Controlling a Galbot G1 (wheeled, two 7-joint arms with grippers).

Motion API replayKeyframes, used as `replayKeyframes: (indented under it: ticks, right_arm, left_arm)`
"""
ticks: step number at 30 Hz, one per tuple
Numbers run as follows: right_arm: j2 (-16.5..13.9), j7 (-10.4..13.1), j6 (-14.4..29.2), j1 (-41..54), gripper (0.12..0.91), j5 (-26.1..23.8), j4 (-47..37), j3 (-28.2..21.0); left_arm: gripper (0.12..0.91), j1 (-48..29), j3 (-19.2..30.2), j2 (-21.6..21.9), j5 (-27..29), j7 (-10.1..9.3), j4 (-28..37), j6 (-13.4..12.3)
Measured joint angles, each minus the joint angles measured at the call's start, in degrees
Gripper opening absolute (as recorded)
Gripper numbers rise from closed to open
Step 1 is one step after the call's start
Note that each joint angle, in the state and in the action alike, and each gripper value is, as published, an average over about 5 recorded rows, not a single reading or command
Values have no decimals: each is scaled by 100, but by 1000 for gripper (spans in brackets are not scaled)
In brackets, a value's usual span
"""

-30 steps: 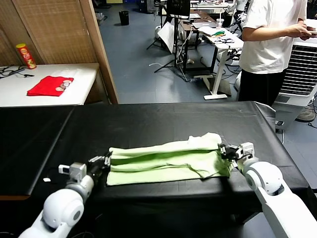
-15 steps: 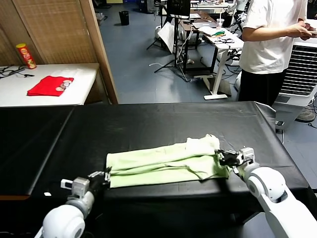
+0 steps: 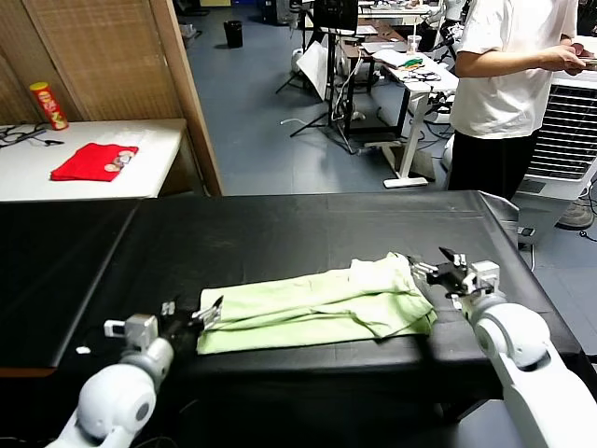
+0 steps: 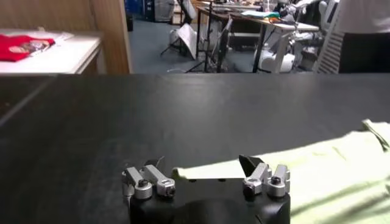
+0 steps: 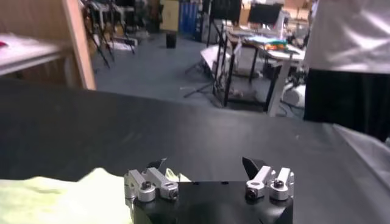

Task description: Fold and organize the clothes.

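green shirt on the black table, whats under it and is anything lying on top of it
The green shirt lies folded into a long strip on the black table; only the tabletop shows around it. Nothing rests on top. Both open grippers, left and right, sit at its ends. Anything beneath the folds is covered.

light: even indoor | shadows: soft | wrist backgrounds: slightly blurred

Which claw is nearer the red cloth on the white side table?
Left. The left claw sits at the green shirt's left end, on the red cloth's side; the right claw is at the shirt's far right end.
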Motion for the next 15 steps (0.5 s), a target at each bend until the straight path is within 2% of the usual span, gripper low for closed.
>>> replayKeyframes:
  ticks: [7,12,15]
  right_arm:
    - [350,-13,23,421,782,-214,-553,-367]
    - [502,-8,19,503,655,-345,-772,-431]
    - [563,13,28,497,538,-399,-838,-417]
  left_arm:
    - [798,-234,59,-130,-140,7,460,7]
    - [778,-224,43,-138,-222,38,575,14]
    - [675,-216,41,-152,-229,61,623,11]
